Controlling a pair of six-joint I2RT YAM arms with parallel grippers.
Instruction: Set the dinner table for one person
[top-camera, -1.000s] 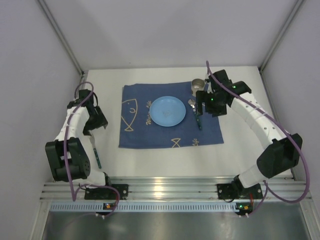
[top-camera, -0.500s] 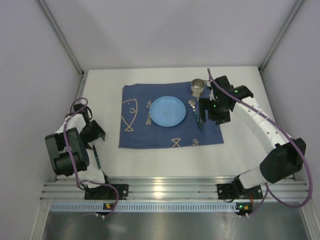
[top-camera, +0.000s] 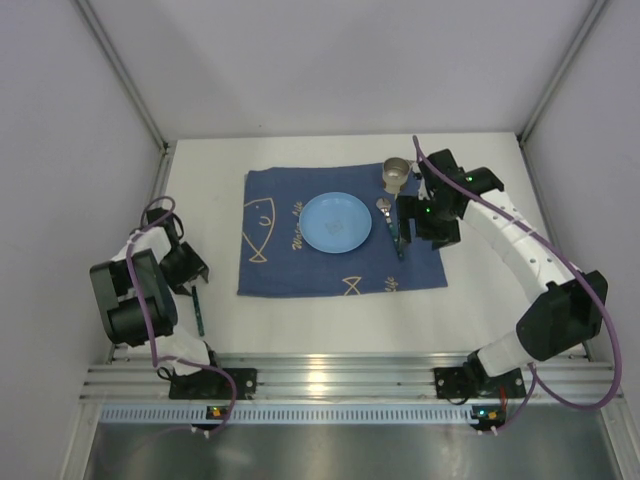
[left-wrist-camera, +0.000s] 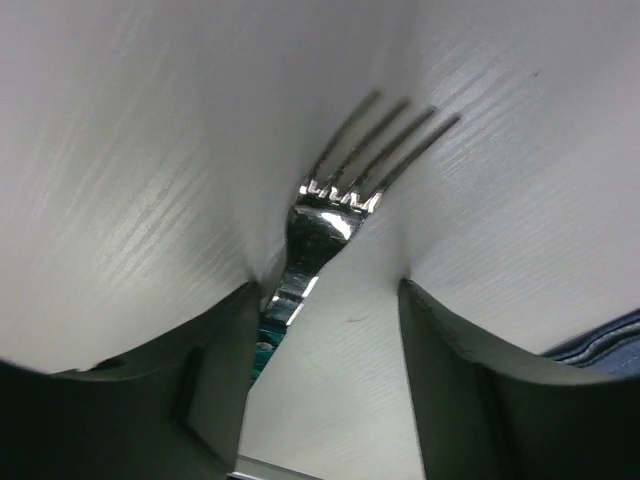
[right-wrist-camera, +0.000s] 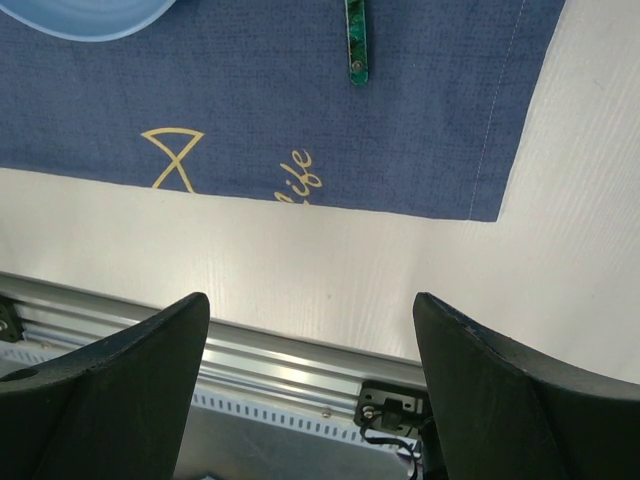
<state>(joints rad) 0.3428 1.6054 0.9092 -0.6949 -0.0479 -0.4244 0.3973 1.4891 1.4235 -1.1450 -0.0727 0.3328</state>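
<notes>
Fingers of the left gripper stand apart astride the steel fork on the white rectangular dinner table, left of the dark blue cloth mat. Right gripper fingers gape, empty. Round blue plate, green-handled spoon and metal cup appear set; fork placement remains.

Gold script on the blue mat — apparently "life".
</notes>
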